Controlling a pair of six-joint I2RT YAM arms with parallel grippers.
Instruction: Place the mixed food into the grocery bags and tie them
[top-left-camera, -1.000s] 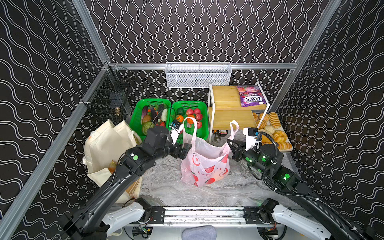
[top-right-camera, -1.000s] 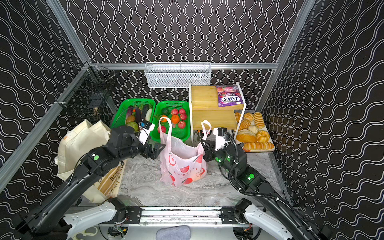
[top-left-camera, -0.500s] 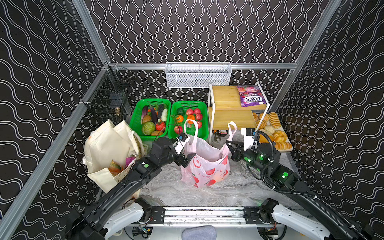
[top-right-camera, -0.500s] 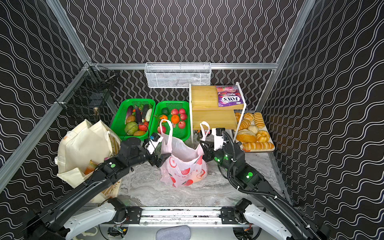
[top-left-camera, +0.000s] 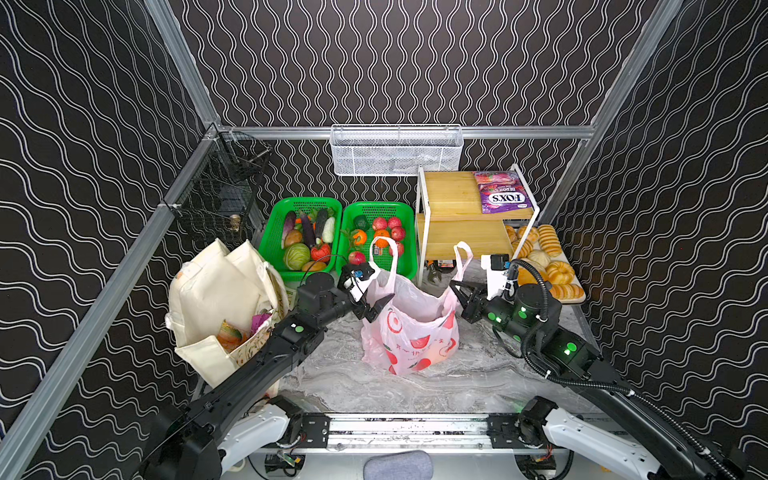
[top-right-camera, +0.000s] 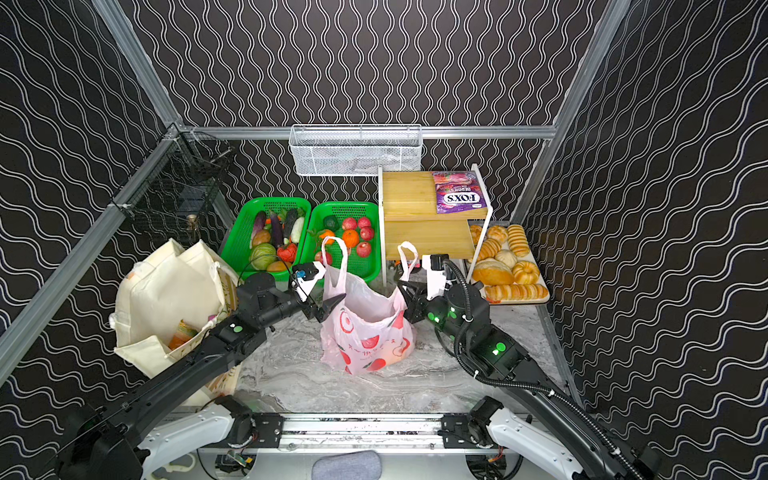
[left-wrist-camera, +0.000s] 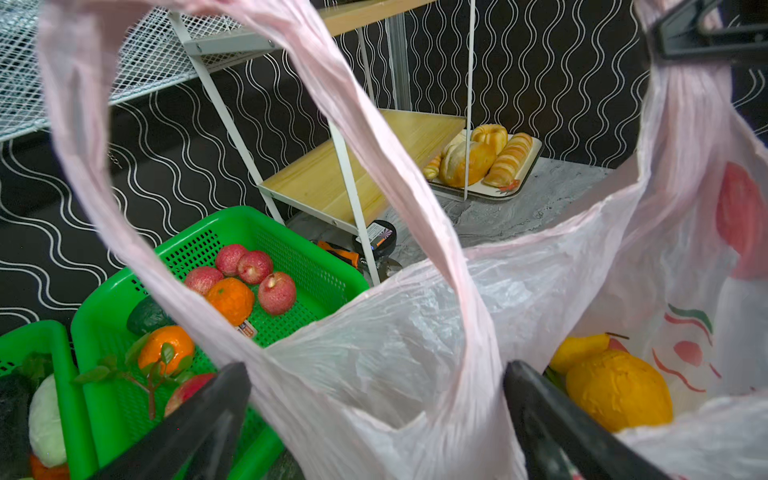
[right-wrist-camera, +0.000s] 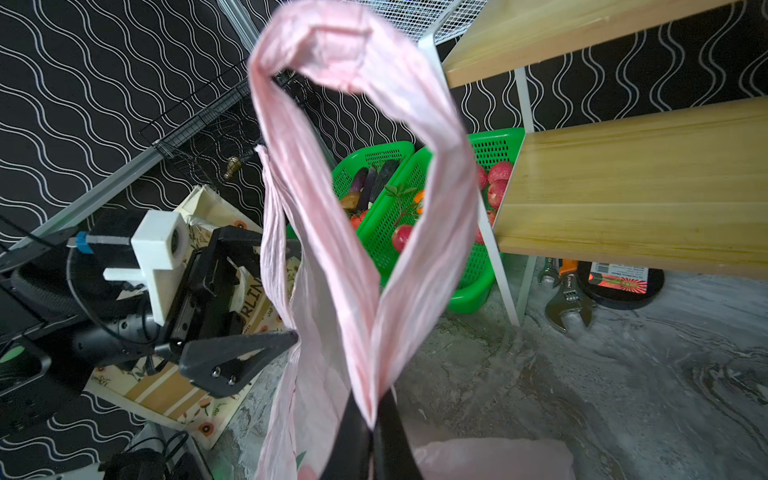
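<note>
The pale-pink plastic bag (top-left-camera: 409, 332) (top-right-camera: 365, 332) stands mid-table, both loop handles upright. Yellow fruit (left-wrist-camera: 615, 386) lies inside it. My left gripper (top-left-camera: 376, 305) (top-right-camera: 330, 305) (left-wrist-camera: 374, 374) is open, and its fingers straddle the base of the bag's left handle (left-wrist-camera: 415, 199) without pinching it. My right gripper (top-left-camera: 457, 286) (top-right-camera: 401, 284) (right-wrist-camera: 370, 419) is shut on the base of the right handle (right-wrist-camera: 428, 208). The cream canvas tote (top-left-camera: 216, 299) (top-right-camera: 166, 299) slumps at the left with packets (top-left-camera: 232, 332) in its mouth. Red apples (top-left-camera: 386, 226) and an orange (top-left-camera: 358, 237) lie in a green basket.
Two green mesh baskets (top-left-camera: 299, 203) (top-left-camera: 378, 204) sit behind the bag. A wooden shelf (top-left-camera: 457, 195) at back right carries a purple FOX'S packet (top-left-camera: 500, 197). Beside it is a bread tray (top-left-camera: 575, 296). A wrench (right-wrist-camera: 567, 299) lies under the shelf. Wire baskets (top-left-camera: 395, 149) (top-left-camera: 224, 195) hang on the walls.
My left arm has dropped lower and come forward, bringing its open jaws round the base of the bag's left handle and uncovering the tote's mouth. The right gripper kept its hold.
</note>
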